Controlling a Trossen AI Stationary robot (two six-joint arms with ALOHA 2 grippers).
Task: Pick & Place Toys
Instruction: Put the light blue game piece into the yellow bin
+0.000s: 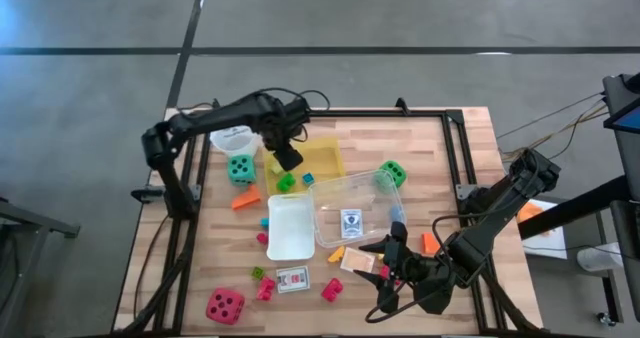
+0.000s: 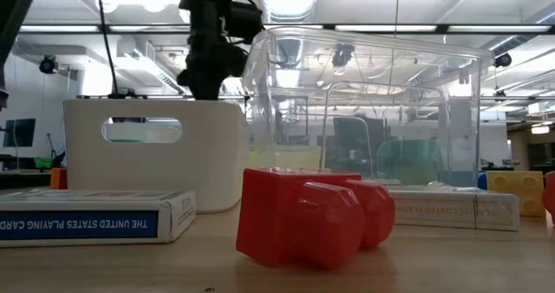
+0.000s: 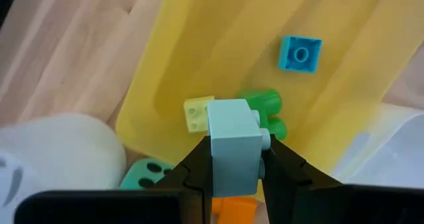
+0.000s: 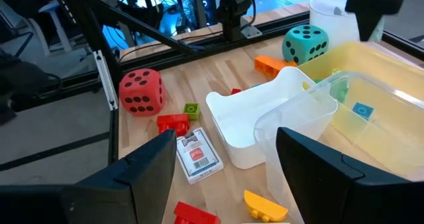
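- Pale-blue block (image 3: pixel 233 144) sits pinched in our left gripper (image 3: pixel 232 159) over the yellow tray (image 3: pixel 218 32); we'd lower before releasing.
- Right gripper (image 4: pixel 225 177) waits partly open, empty, at the desk's (image 1: pixel 440 158) 5 o'clock.

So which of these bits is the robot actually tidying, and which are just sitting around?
Part of the job:
- pale blue block in the left hand
- red die
- teal die
- green die
- card pack

Just there:
- yellow tray
- clear box
- white cup
- right hand, waiting open
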